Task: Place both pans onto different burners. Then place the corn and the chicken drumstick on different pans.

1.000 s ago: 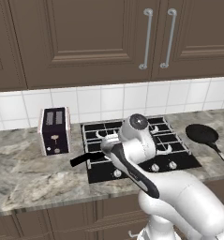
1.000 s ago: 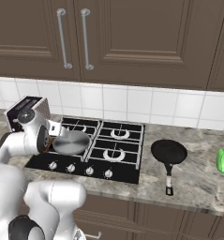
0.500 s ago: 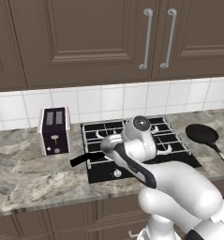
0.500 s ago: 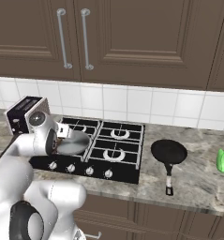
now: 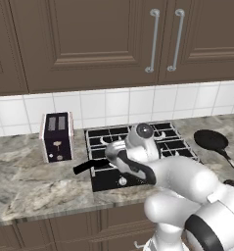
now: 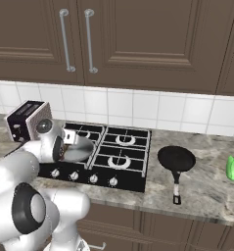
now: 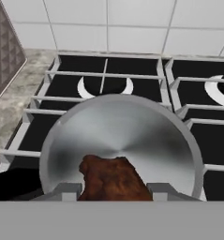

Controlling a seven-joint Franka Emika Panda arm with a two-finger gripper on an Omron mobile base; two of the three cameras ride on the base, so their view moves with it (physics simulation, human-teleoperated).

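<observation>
Jaws apart, one tip on each side of the chicken drumstick [image 7: 114, 178]; hard to tell if gripping or just beside it. Gripper [image 7: 114, 188] low over the silver pan [image 7: 120, 140], seen from the hand. Drumstick brown and lumpy, lying on the near part of the pan's shiny inside, right between the tips. Pan on the near left burner of the stove [image 7: 132, 70], with the far left burner [image 7: 102, 87] just past it.

From the left side, pan body hidden behind the white arm [image 5: 152, 171]; black handle [image 5: 88, 166] poking out to the left over the counter [image 5: 25, 176]. From the right side, pan's grey side [image 6: 78, 148] peeking out beside the arm.

Toaster [image 5: 57, 136] left of the stove. Black pan [image 6: 176, 159] on the counter right of the stove, well apart. Green thing [image 6: 232, 167] far right, maybe the corn.
</observation>
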